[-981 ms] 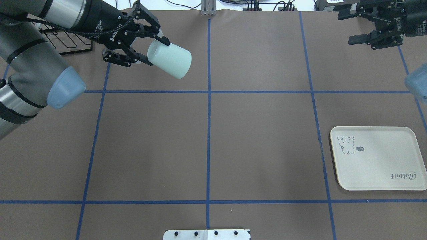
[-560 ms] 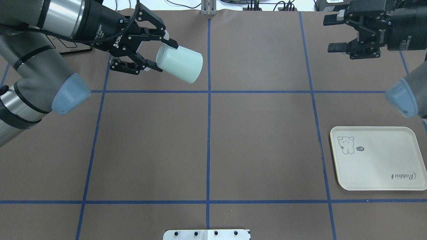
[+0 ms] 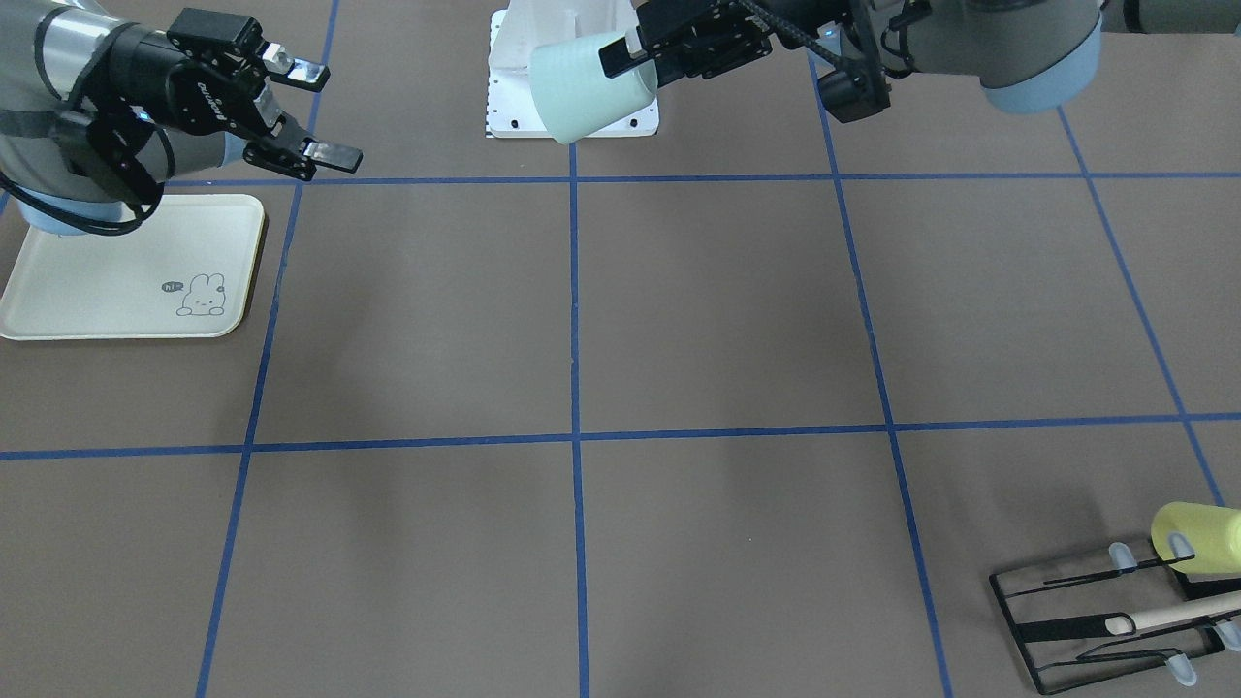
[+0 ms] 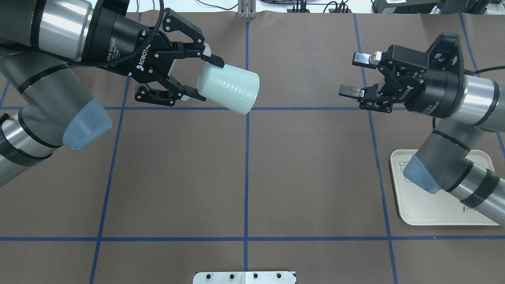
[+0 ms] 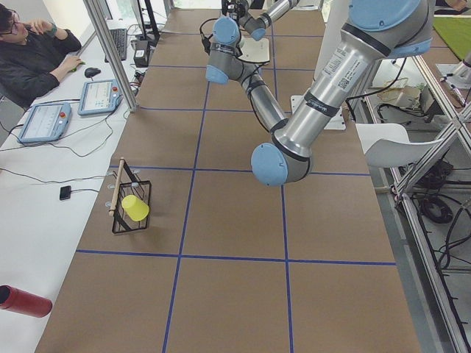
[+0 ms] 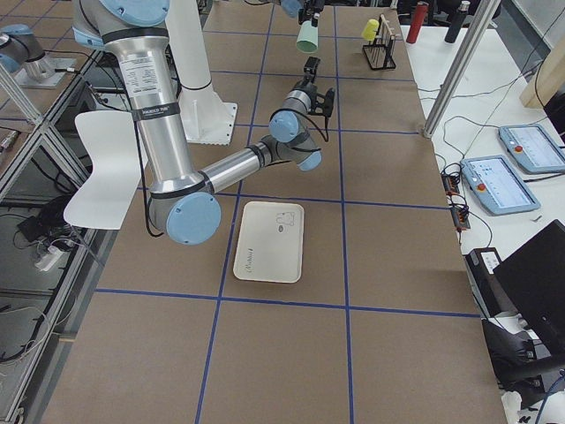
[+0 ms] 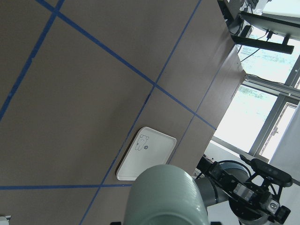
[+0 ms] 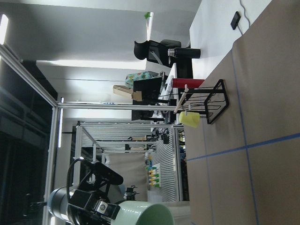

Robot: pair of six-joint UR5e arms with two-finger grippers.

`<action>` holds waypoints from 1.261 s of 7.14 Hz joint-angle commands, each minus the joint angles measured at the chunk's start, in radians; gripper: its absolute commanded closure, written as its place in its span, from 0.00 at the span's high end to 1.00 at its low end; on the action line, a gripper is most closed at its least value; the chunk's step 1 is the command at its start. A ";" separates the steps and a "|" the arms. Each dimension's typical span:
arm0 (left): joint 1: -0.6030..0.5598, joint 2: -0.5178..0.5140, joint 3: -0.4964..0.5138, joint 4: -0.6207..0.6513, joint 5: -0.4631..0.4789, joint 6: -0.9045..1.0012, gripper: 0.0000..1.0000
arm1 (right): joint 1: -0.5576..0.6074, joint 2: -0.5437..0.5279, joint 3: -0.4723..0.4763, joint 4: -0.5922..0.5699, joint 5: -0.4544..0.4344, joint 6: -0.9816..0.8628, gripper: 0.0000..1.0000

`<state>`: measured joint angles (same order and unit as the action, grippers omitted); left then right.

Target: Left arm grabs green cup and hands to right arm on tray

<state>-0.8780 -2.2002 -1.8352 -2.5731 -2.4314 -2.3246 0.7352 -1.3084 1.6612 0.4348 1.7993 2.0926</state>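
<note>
Table [image 4: 307,165]: brown sheet with a blue tape grid. I've got both arms over its far half.

Left arm [image 4: 43,98] reaches in towards the centre line. Right arm [image 4: 473,98] faces it from the other side, elbow hanging above the tray [image 4: 430,209].

The tray lies flat on the robot's right side with nothing resting on it.

Black wire rack [image 3: 1062,626] sits at the far corner on the robot's left. A yellow cup [image 3: 1197,538] lies on its side on it.

Green cup [image 4: 229,88] is in the air, tipped on its side, just left of the centre line. It's well apart from the tray, mouth away from the left arm's wrist.

Left gripper [image 4: 206,78] is pinching the cup at the base end.

Right gripper [image 4: 354,75] has its fingers spread wide, pointing at the cup with a clear gap between them.
</note>
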 commanded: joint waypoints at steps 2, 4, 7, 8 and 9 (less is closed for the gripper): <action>0.022 -0.006 -0.003 0.002 0.012 -0.033 0.00 | -0.149 0.012 -0.034 0.137 -0.165 -0.003 1.00; 0.068 -0.006 -0.004 0.001 0.070 -0.033 0.00 | -0.222 0.067 -0.040 0.131 -0.265 -0.009 1.00; 0.079 -0.016 -0.003 0.001 0.074 -0.033 0.00 | -0.255 0.115 -0.040 0.119 -0.311 -0.016 1.00; 0.091 -0.022 0.001 0.002 0.074 -0.033 0.00 | -0.261 0.126 -0.040 0.119 -0.320 -0.019 1.00; 0.093 -0.027 0.002 0.002 0.074 -0.033 0.00 | -0.267 0.133 -0.041 0.117 -0.331 -0.019 1.00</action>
<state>-0.7909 -2.2214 -1.8351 -2.5715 -2.3581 -2.3577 0.4766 -1.1856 1.6210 0.5534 1.4822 2.0751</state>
